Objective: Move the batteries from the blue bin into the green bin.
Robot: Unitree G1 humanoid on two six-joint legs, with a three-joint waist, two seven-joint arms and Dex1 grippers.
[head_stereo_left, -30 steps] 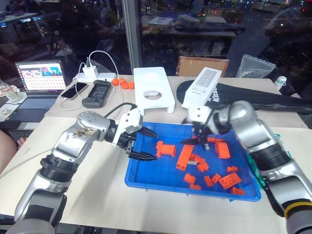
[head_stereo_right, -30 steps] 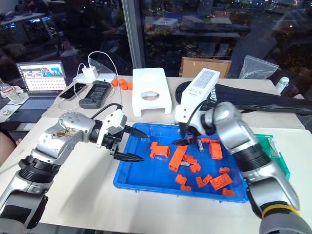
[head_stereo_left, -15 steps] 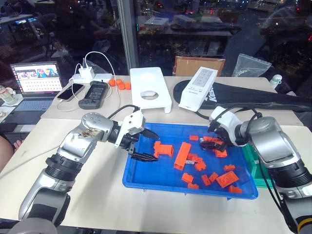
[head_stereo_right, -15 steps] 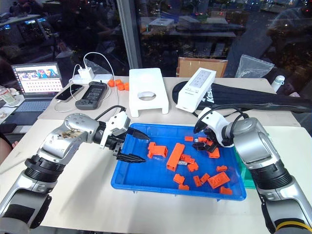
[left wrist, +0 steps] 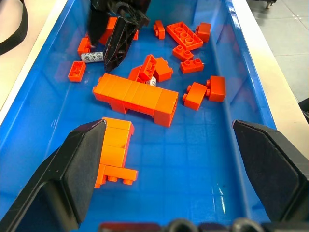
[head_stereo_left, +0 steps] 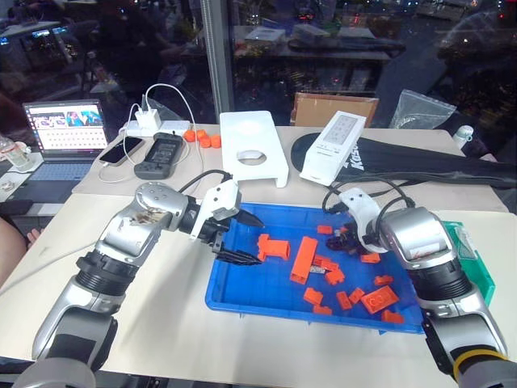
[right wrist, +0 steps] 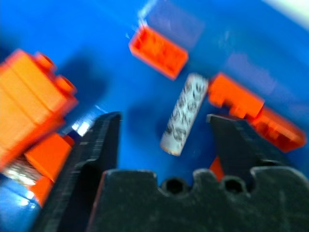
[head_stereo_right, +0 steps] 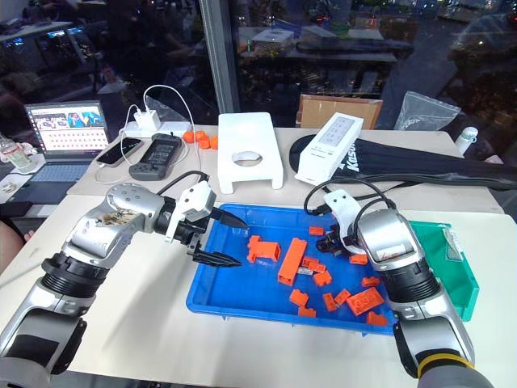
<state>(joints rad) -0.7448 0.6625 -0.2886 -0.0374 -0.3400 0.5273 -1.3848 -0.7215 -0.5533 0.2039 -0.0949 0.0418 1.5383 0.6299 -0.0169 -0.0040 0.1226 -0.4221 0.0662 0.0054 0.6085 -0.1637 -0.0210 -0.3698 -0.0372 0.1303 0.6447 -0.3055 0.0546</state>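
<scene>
Legible text: black bag (head_stereo_left: 420, 162) | white lettering, partly hidden, begins "K" | battery (right wrist: 183, 114) | dark printed marks, unreadable | laptop screen (head_stereo_left: 68, 127) | content too small to read | white box (head_stereo_left: 335, 144) | nothing legible

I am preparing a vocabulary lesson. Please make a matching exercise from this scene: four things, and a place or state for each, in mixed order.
1. battery
2. green bin
3. laptop
4. left gripper

a. open, over the blue bin's left end
b. right of the blue bin
c. far left, screen lit
d. between the right gripper's fingers

Pairs: 1-d, 2-b, 3-c, 4-a
</scene>
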